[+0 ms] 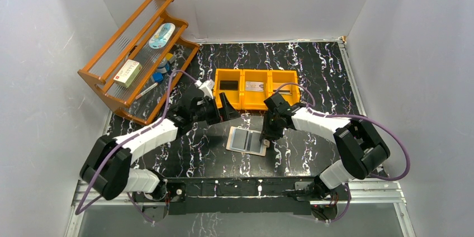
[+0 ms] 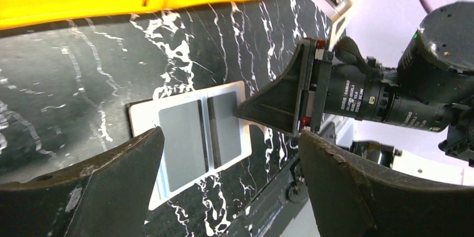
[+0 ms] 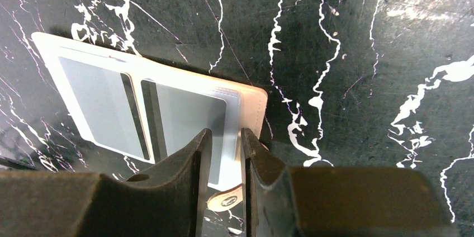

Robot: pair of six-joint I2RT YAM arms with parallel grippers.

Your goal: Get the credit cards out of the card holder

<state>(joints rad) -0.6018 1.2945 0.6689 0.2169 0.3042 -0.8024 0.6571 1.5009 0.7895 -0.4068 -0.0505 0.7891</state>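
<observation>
Right end effector [image 3: 226, 134] points steeply down, touching the card holder [image 3: 100, 100].

Top camera looks down from behind; both wrist cameras (close up) share the card holder [image 2: 190, 136].

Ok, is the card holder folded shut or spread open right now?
The card holder is spread open, flat on the table: both silvery sleeve panels face up side by side, fold line between them.

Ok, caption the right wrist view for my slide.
Right gripper, jaws barely apart, at the edge of the open card holder on a marbled table.
</observation>
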